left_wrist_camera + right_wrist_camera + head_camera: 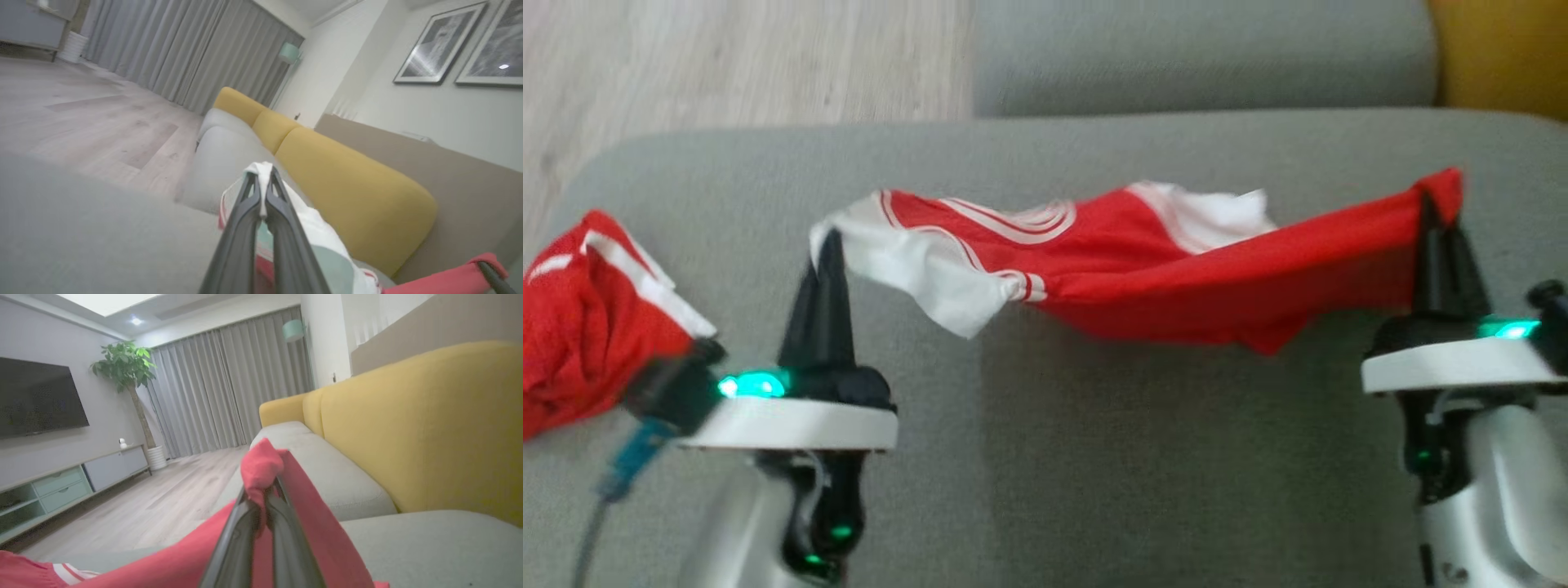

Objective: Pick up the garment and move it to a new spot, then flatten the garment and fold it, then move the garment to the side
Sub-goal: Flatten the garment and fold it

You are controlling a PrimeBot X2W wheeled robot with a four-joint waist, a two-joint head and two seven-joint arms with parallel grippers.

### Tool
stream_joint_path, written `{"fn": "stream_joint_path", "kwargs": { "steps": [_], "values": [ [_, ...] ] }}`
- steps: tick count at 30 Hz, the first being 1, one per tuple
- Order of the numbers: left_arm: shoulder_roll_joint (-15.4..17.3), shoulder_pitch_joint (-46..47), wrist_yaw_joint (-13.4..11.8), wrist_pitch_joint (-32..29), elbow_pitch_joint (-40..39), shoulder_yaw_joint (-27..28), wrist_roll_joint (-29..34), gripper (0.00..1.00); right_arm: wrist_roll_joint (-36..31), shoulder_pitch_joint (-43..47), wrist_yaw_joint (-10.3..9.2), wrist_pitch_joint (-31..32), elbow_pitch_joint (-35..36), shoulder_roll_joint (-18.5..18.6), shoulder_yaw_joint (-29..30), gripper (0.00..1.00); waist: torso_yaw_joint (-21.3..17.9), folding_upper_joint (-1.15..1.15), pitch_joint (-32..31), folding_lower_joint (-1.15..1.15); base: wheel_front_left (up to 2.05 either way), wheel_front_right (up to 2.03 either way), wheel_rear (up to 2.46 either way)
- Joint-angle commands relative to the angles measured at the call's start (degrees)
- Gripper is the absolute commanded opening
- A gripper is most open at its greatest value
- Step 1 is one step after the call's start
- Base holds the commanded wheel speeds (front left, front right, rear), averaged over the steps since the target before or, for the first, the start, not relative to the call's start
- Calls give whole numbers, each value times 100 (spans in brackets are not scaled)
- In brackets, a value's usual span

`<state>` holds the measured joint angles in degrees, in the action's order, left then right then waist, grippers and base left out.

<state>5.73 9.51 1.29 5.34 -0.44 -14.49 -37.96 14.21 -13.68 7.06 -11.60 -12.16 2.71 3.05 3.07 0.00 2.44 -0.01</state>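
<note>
A red garment (1176,261) with white sleeves and striped trim hangs stretched between my two grippers above the grey sofa seat (1094,457). My left gripper (829,241) is shut on its white sleeve end; in the left wrist view the white cloth (263,169) pokes out past the pinched fingertips. My right gripper (1429,204) is shut on the red corner at the far right, and the right wrist view shows red fabric (261,469) bunched over the tips. The middle of the garment sags toward the cushion.
A second red and white garment (588,318) lies crumpled at the seat's left edge, beside my left wrist. Wooden floor (727,57) lies beyond the seat's far left. A yellow backrest (347,175) runs along the sofa's side.
</note>
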Motion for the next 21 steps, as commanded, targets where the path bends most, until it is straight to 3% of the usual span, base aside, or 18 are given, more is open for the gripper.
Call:
{"fn": "stream_joint_path", "kwargs": {
  "steps": [1,6,10,16,21],
  "values": [
    [166,258,-73,-190,-701,291,-86,0,-8,-103,43,169,656,17,-76,0,-146,0,-290,1,0,0,0],
    [411,797,-313,-956,-2205,415,-235,0,-108,-73,43,977,2112,53,-56,0,-281,0,-428,1,0,0,0],
    [580,1504,-505,-1617,-2855,472,-356,0,-176,-192,43,1713,3061,91,-55,0,-338,0,-423,1,0,0,0],
    [777,2557,-574,-2156,-2677,350,-150,0,-212,-584,43,2609,3599,204,-30,0,-373,0,-96,1,0,0,0],
    [776,3614,-527,-2396,-1936,227,-31,0,-128,-1396,43,3109,3125,310,-83,0,-432,0,632,1,0,0,0]
  ]
}}
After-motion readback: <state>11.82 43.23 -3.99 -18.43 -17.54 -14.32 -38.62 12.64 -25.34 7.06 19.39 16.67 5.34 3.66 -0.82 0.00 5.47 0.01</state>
